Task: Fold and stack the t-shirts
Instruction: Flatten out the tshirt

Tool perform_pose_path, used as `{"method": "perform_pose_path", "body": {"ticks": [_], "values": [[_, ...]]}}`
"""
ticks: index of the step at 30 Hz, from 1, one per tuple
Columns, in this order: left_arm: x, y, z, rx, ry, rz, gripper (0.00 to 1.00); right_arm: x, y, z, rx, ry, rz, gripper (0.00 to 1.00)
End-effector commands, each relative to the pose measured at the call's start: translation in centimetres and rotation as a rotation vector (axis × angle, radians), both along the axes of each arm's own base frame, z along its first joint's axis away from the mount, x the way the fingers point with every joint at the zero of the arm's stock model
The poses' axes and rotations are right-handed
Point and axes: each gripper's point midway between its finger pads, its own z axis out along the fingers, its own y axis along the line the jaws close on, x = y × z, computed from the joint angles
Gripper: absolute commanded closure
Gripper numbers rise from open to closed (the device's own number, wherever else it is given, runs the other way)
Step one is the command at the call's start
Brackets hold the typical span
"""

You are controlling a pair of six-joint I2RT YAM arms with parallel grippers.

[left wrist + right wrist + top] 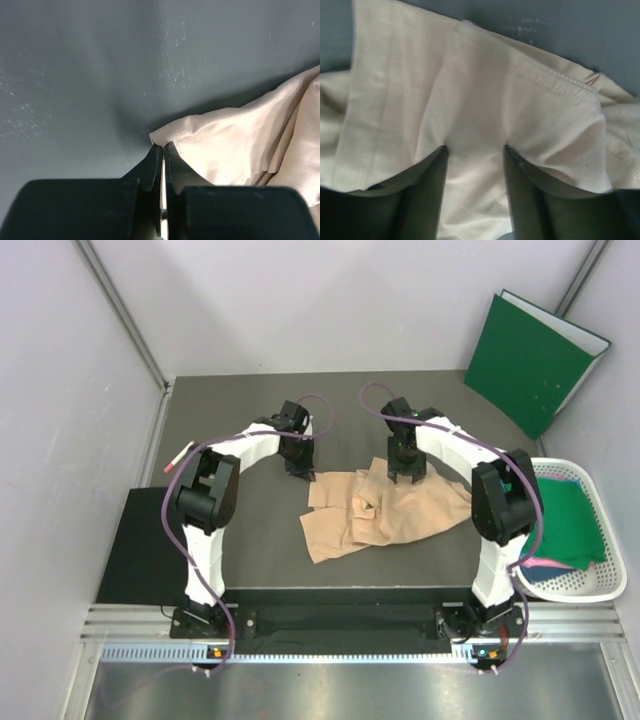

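Left wrist view: left gripper (162, 148) is closed, fingers nearly flush, tips right at the corner of the peach t-shirt (235, 145); a pale sliver shows in the slit between them, so it looks pinched on that corner. Cloth runs off to the right from there, bare grey table (100, 75) ahead and to the left

Right wrist view: right gripper (475, 148) has its fingers apart, tips pushed down into the same shirt with a band of cloth bulging up between them. Not clamped. Stitched hem runs just ahead of the tips, on the right

Top view: both grippers point down at the far edge of the shirt, left one at its far-left corner, right one near the middle of the far edge. Shirt lies rumpled and partly folded over itself mid-table, between the two arms

White basket (612, 545) sits at the right table edge beside the right arm; inside it a dark green t-shirt (570, 520) on top, pink (540, 562) and blue (548, 577) cloth showing under its near edge. Green folder (530, 360) leans against the far-right wall, well apart from the shirt
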Motion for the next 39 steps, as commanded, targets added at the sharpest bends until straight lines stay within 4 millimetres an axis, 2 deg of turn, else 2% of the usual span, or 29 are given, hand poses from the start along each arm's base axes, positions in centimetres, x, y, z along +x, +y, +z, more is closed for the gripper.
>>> {"method": "perform_pose_path", "body": {"ticks": [1, 4, 8, 9, 10, 12, 13, 15, 16, 18, 19, 20, 22, 25, 26, 28, 29, 31, 32, 35, 36, 37, 38, 39], "values": [[1.3, -0.3, 0.8, 0.016, -0.035, 0.003, 1.00, -0.9, -1.7, -1.1, -0.142, 0.053, -0.013, 0.73], [1.9, 0.9, 1.5, 0.074, -0.070, 0.027, 1.00, -1.1, -2.0, -1.4, -0.165, 0.053, -0.014, 1.00], [2.9, 3.9, 3.3, 0.150, -0.121, 0.093, 1.00, -0.5, -2.3, 1.0, -0.169, -0.029, -0.023, 1.00], [3.0, 4.7, 3.6, 0.163, -0.125, 0.108, 1.00, -0.2, -2.5, 2.4, -0.163, -0.072, -0.027, 1.00], [3.5, 6.1, 4.6, 0.174, -0.144, 0.143, 1.00, 0.0, -2.6, 3.2, -0.165, -0.097, -0.031, 1.00], [4.0, 7.8, 6.1, 0.174, -0.171, 0.186, 1.00, 0.2, -3.2, 5.3, -0.174, -0.156, -0.041, 1.00], [4.6, 9.7, 6.6, 0.177, -0.175, 0.230, 1.00, 0.2, -3.5, 5.9, -0.183, -0.171, -0.041, 1.00], [5.0, 11.6, 7.9, 0.166, -0.198, 0.272, 1.00, -0.1, -4.2, 6.9, -0.203, -0.200, -0.048, 1.00], [5.5, 13.3, 8.3, 0.167, -0.202, 0.308, 1.00, -0.3, -4.5, 7.0, -0.214, -0.199, -0.044, 1.00], [6.0, 15.3, 9.2, 0.184, -0.217, 0.343, 1.00, -1.2, -5.3, 6.9, -0.243, -0.181, -0.052, 1.00], [6.0, 16.9, 9.3, 0.201, -0.206, 0.368, 1.00, -1.6, -5.5, 6.8, -0.242, -0.179, -0.054, 1.00], [6.4, 17.6, 9.9, 0.200, -0.215, 0.384, 1.00, -2.4, -5.7, 6.4, -0.244, -0.157, -0.054, 1.00], [6.4, 19.1, 9.8, 0.206, -0.200, 0.417, 1.00, -3.5, -5.4, 7.1, -0.193, -0.166, -0.061, 1.00], [6.5, 19.6, 9.7, 0.204, -0.193, 0.439, 1.00, -6.5, -4.9, 7.4, -0.107, -0.132, -0.071, 1.00], [6.4, 19.6, 9.6, 0.205, -0.187, 0.439, 1.00, -8.3, -5.3, 6.6, -0.113, -0.079, -0.076, 1.00], [6.5, 20.5, 9.3, 0.246, -0.184, 0.472, 1.00, -10.9, -4.6, 6.4, -0.043, -0.036, -0.101, 1.00], [6.4, 20.6, 9.3, 0.253, -0.180, 0.476, 1.00, -13.1, -5.1, 5.3, -0.050, 0.030, -0.113, 1.00], [6.3, 21.0, 9.4, 0.269, -0.178, 0.487, 1.00, -15.9, -4.3, 5.3, 0.029, 0.073, -0.148, 1.00], [6.5, 21.2, 9.7, 0.275, -0.183, 0.491, 1.00, -18.1, -4.9, 4.7, 0.029, 0.119, -0.167, 1.00], [6.6, 21.9, 10.2, 0.302, -0.185, 0.497, 1.00, -22.2, -4.5, 4.0, 0.091, 0.240, -0.200, 1.00], [6.5, 22.1, 10.1, 0.310, -0.175, 0.497, 1.00, -22.8, -4.3, 4.1, 0.104, 0.251, -0.190, 0.95], [6.5, 22.2, 10.3, 0.317, -0.178, 0.499, 1.00, -23.0, -4.0, 4.6, 0.117, 0.248, -0.177, 0.82], [6.6, 22.3, 10.5, 0.318, -0.180, 0.502, 1.00, -22.8, -4.1, 5.3, 0.120, 0.216, -0.167, 0.62], [6.5, 22.3, 10.5, 0.319, -0.172, 0.500, 1.00, -22.5, -3.9, 6.0, 0.123, 0.188, -0.141, 0.26]]}}
